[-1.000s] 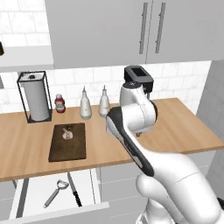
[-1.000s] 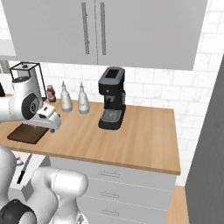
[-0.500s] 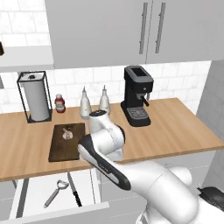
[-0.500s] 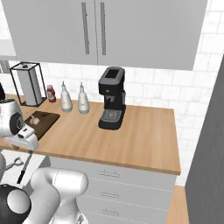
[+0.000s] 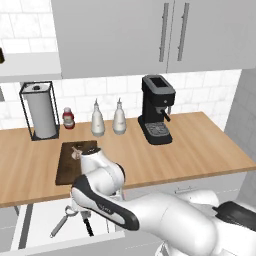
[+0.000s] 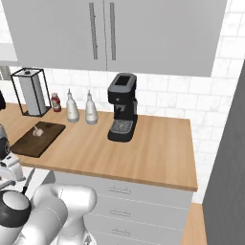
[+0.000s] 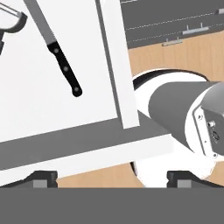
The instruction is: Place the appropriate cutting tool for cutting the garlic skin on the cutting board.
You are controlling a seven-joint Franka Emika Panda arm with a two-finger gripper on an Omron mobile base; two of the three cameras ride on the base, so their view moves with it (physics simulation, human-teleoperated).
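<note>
We are at the reach step: our gripper (image 7: 112, 177) hangs over the open drawer (image 7: 52, 100) below the counter, jaws spread wide and holding nothing. The knife (image 7: 57, 50) lies loose in the drawer beside the peeler (image 7: 11, 22); garlic (image 5: 76, 152) sits on the cutting board (image 5: 70, 167) up on the counter, far left. Next we judge the hand must shift over the black handle, line up across it and descend

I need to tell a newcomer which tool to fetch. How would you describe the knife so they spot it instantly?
Look in the open white drawer below the wooden counter. Two tools lie there: the slim knife, black riveted handle and narrow grey steel blade, beside a grey metal peeler. The knife is straight; the peeler ends in a forked head.
</note>
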